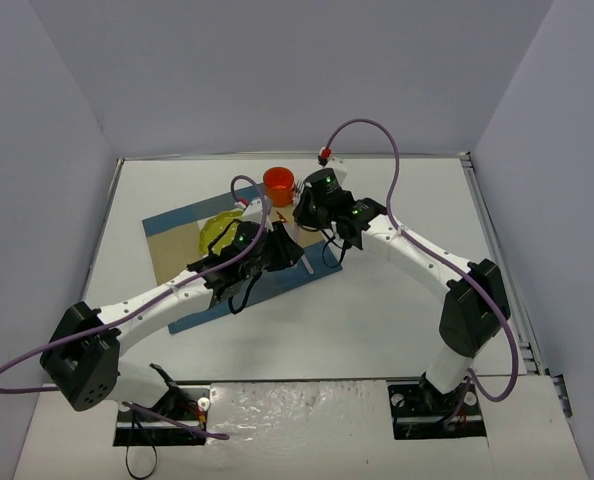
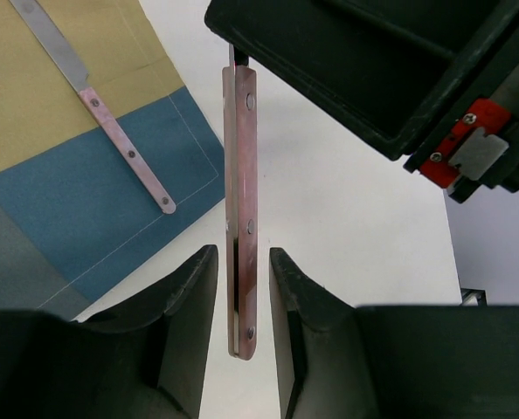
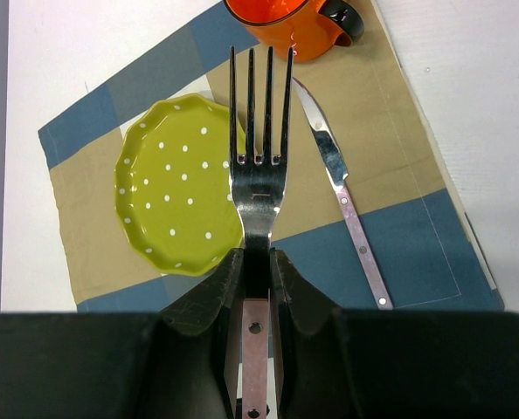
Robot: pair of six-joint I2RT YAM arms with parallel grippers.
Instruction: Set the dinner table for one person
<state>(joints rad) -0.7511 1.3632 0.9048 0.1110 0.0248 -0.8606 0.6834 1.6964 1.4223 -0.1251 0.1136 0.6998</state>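
In the right wrist view, my right gripper [image 3: 258, 262] is shut on the neck of a steel fork [image 3: 258, 131] with a copper handle. It holds the fork above the blue-and-tan placemat [image 3: 417, 253], tines toward the orange mug [image 3: 294, 22]. A green dotted plate [image 3: 176, 196] lies left of the fork and a knife [image 3: 347, 209] lies right of it. In the left wrist view, my left gripper [image 2: 243, 297] is open. The fork's handle [image 2: 242, 218] hangs between its fingers with a gap on each side. Both grippers meet over the placemat's right part [image 1: 282, 248] on the white dinner table [image 1: 377, 320].
The mug [image 1: 279, 185] stands at the placemat's far edge, close behind the right gripper [image 1: 307, 215]. The plate [image 1: 220, 232] is partly hidden by the left arm. The knife [image 2: 111, 122] lies on the placemat [image 2: 85, 227] near its right edge. Grey walls enclose the table.
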